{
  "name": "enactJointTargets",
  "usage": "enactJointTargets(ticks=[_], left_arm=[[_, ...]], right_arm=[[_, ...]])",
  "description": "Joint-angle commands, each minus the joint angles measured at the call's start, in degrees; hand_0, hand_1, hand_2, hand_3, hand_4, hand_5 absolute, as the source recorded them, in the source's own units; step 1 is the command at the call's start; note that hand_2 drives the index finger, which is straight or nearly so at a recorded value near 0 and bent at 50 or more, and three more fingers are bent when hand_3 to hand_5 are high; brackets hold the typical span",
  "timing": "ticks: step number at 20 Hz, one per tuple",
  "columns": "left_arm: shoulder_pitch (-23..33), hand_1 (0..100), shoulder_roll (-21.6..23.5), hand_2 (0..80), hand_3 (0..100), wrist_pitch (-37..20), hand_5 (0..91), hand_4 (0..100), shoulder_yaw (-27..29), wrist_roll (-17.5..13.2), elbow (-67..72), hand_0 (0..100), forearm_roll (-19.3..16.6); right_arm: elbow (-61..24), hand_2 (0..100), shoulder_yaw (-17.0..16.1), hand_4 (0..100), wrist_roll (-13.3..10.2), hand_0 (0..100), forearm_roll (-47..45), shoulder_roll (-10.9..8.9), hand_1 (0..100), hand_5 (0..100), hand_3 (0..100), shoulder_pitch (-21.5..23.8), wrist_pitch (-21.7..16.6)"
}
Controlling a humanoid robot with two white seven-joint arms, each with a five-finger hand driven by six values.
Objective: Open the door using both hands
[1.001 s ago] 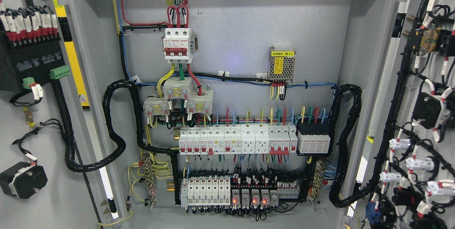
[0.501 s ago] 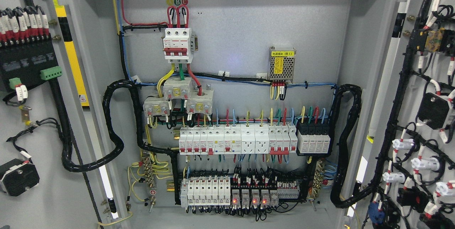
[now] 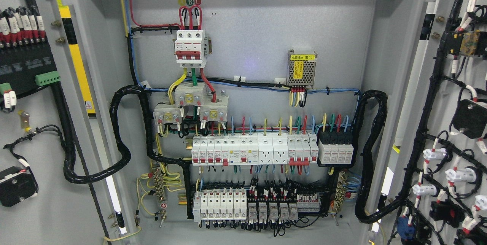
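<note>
Grey steel is framing everything: the left door (image 3: 34, 184) and right door (image 3: 441, 96) are standing swung wide, exposing the breaker panel (image 3: 247, 150). Neither hand is showing, so finger state cannot be told. Opening looks nearly finished; next, probably releasing and withdrawing.

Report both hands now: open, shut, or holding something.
Left hand: not in view, so its state cannot be told.
Right hand: not in view either.
Both cabinet doors, left door and right door, stand swung open.
</note>
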Motion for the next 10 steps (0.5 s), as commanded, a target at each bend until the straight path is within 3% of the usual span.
enactJointTargets(ticks=[1, 10], left_arm=[[-2.03, 56, 3.74, 0.0, 0, 0.08, 0.0, 0, 1.51, -0.03, 6.26, 12, 0.04], [-2.74, 56, 4.0, 0.0, 0, 1.04, 0.0, 0, 1.34, -0.03, 6.79, 12, 0.04]], right_arm=[[0.06, 4, -3.29, 0, 0.22, 0, -1.8, -0.84, 50, 0, 0, 0.41, -0.07], [-0.03, 4, -2.85, 0, 0.22, 0, -1.88, -2.68, 50, 0, 0, 0.5, -0.07]])
